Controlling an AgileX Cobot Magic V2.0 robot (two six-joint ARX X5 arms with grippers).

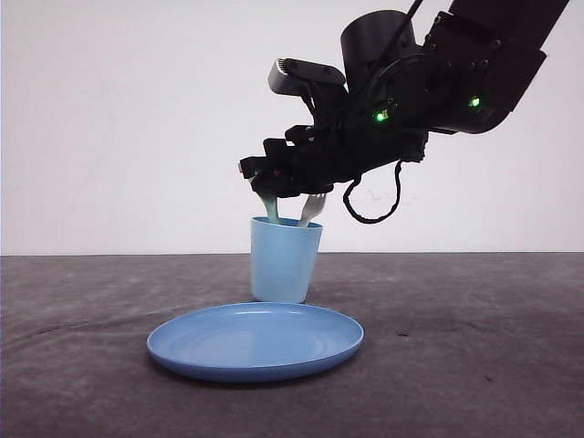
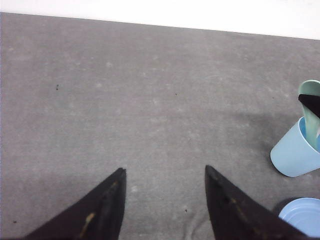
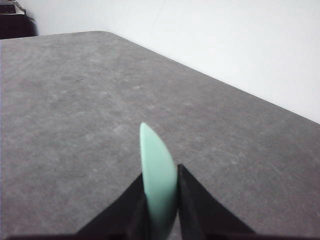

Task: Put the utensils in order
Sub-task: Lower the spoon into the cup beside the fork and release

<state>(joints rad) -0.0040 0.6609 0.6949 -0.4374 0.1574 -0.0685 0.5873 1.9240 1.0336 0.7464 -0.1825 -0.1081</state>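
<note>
Two utensils are at the light blue cup (image 1: 286,259): the white fork (image 1: 312,209) stands in it with tines up, and the mint-green spoon (image 1: 271,209) hangs over its mouth, lower end past the rim, pinched between the right gripper (image 1: 264,185) fingers (image 3: 197,210) near its upper end. Best practice, judged: let go only once the spoon sits low and clear of the fork. Left gripper (image 2: 165,172) is spread, empty, over bare table (image 2: 125,100).
</note>
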